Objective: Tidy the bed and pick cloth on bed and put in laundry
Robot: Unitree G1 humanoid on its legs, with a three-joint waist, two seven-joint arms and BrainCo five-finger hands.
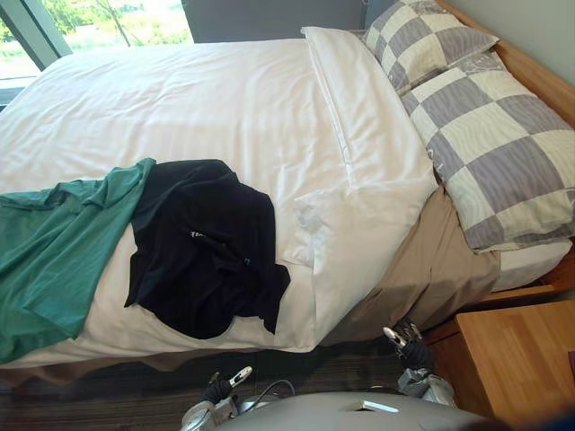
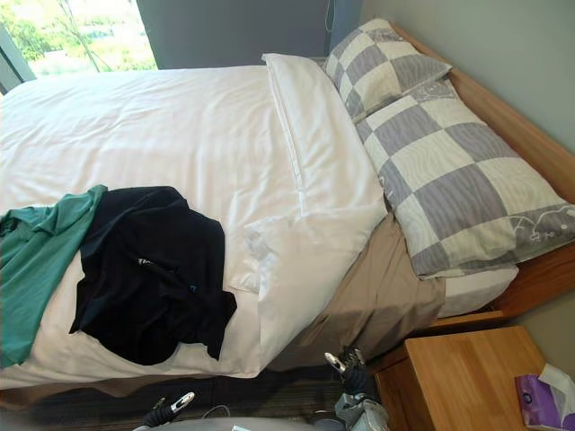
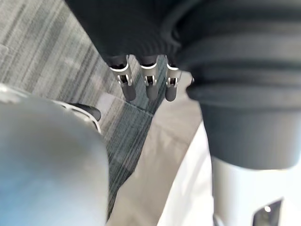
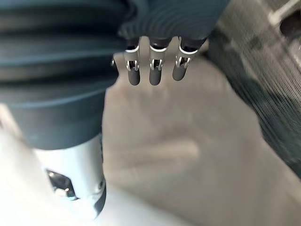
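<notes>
The left robot hand (image 1: 225,384) is hanging low at the near edge of the bed, over the striped grey carpet (image 3: 42,42). Its fingers (image 3: 146,84) are pointing down straight and relaxed, spread wide and holding nothing. The right robot hand (image 1: 406,341) is hanging at about 3 o'clock from the left one, by the bed's near corner. Its fingers (image 4: 153,70) are likewise loose and straight, gripping nothing, with the tan sheet (image 1: 422,260) showing past them.

At 12 o'clock from the left robot hand, the black cloth (image 1: 207,247) is lying crumpled on the white duvet (image 1: 225,108), near the bed's front edge. At 10 o'clock the green cloth (image 1: 54,251) is spreading over the duvet and draping off the near side, its edge touching the black cloth. Both cloths are resting apart from either hand.

At 12 o'clock from the right robot hand, a corner of the duvet is lying folded back, baring the tan sheet. At 1 o'clock two grey-and-cream checked pillows (image 1: 503,153) are leaning against the wooden headboard (image 2: 503,117). At 4 o'clock a wooden nightstand (image 1: 512,359) is standing just beside the bed, carrying a purple tissue box (image 2: 544,395).
</notes>
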